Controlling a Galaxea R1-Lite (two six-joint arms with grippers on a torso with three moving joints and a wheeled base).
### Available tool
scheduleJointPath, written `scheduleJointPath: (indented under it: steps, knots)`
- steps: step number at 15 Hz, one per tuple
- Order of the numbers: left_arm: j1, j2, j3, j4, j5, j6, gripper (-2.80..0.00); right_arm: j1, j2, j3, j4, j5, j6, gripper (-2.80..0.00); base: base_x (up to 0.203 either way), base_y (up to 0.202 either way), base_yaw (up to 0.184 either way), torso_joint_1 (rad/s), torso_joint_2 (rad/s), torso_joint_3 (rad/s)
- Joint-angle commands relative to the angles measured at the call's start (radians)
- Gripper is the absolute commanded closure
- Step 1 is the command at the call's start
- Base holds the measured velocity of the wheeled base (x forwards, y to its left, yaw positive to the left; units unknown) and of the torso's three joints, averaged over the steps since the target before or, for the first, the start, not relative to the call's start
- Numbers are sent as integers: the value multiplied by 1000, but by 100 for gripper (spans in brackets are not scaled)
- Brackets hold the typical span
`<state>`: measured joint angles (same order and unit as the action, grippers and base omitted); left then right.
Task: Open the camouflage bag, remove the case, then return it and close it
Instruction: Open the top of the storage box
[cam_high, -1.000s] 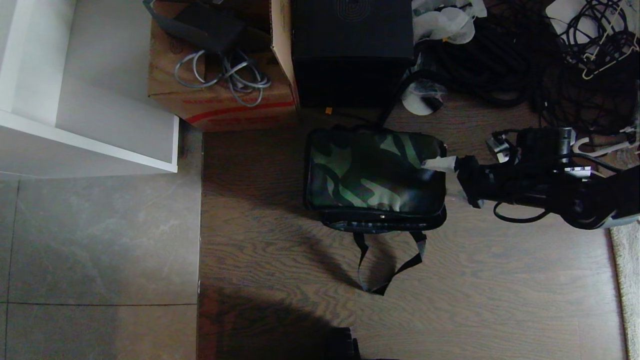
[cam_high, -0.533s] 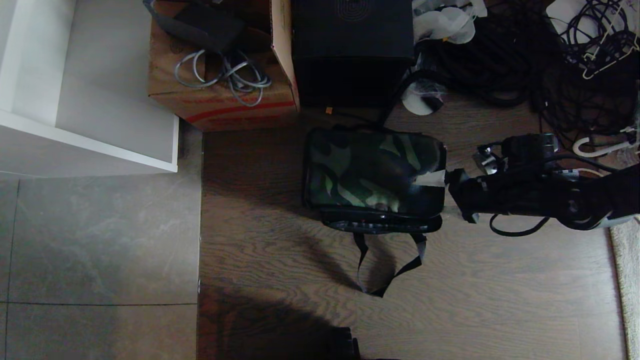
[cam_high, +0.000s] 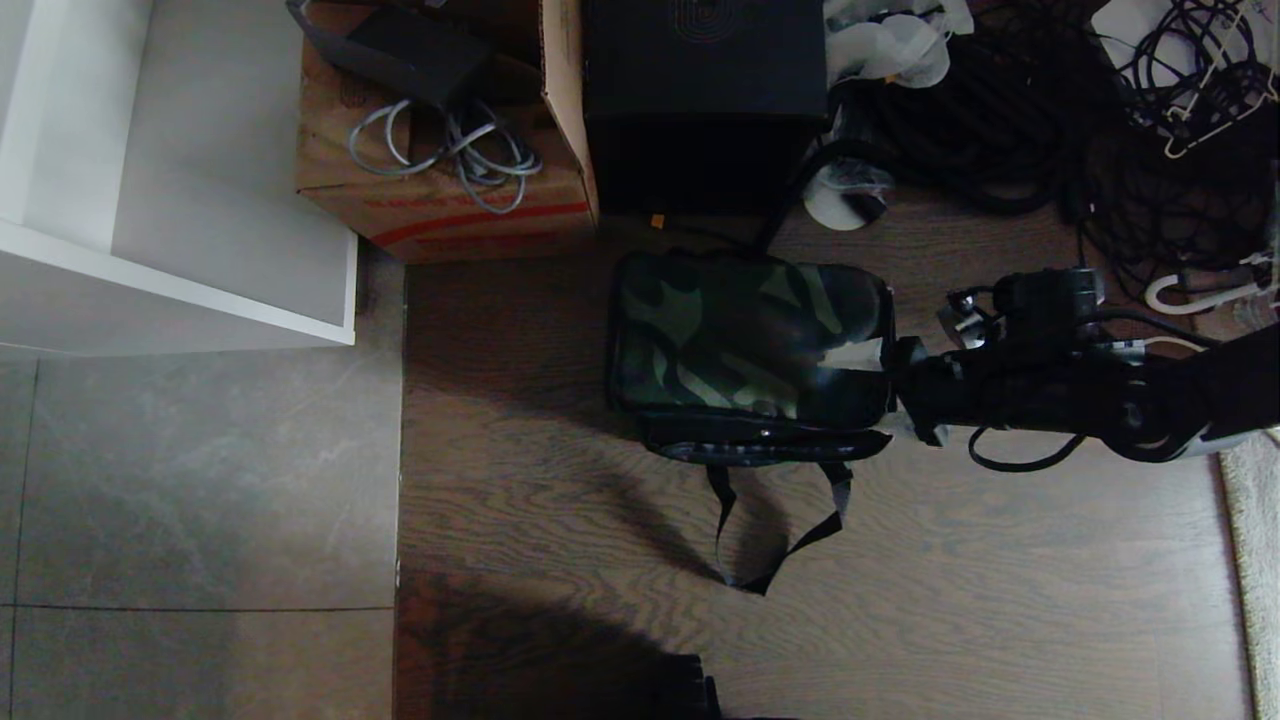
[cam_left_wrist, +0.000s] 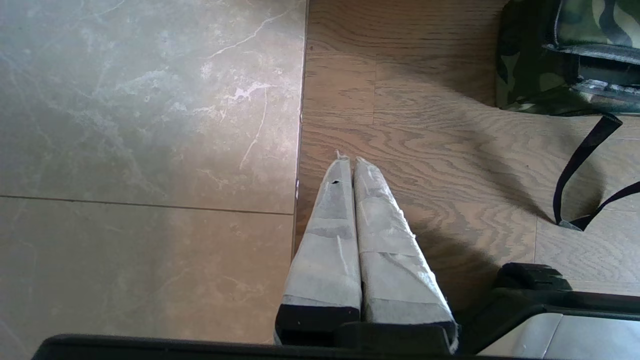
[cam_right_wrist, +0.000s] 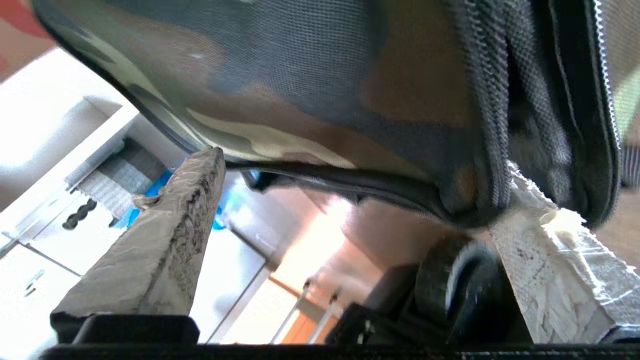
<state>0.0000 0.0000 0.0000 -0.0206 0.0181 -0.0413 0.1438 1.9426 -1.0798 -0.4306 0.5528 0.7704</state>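
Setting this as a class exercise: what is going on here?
The robot's right gripper, fingers spread wide, is at the right end of the camouflage bag lying on the wood floor, one finger above the lid edge, one by the zip seam. The bag looks closed and the case is not visible. The left gripper hangs shut above the floor, away from the bag.

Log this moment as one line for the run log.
right gripper: open, astride camouflage bag right end | bag: closed, on floor | left gripper: shut, parked
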Motion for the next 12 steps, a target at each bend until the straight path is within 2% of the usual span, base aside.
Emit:
scheduleJointPath:
  steps: [1, 10, 11, 12]
  knots:
    - [0, 0, 9, -1, 0, 0, 0, 0, 13, 8, -50, -10, 4, -280, 0, 0, 0, 0, 0, 0]
    - [0, 0, 9, -1, 0, 0, 0, -1, 9, 16, -77, -24, 6, -280, 0, 0, 0, 0, 0, 0]
    - [0, 0, 9, -1, 0, 0, 0, -3, 9, 17, -77, -26, 7, 0, 0, 0, 0, 0, 0, 0]
    - [0, 0, 9, -1, 0, -1, 0, -3, 10, 10, -77, -26, 5, 0, 0, 0, 0, 0, 0, 0]
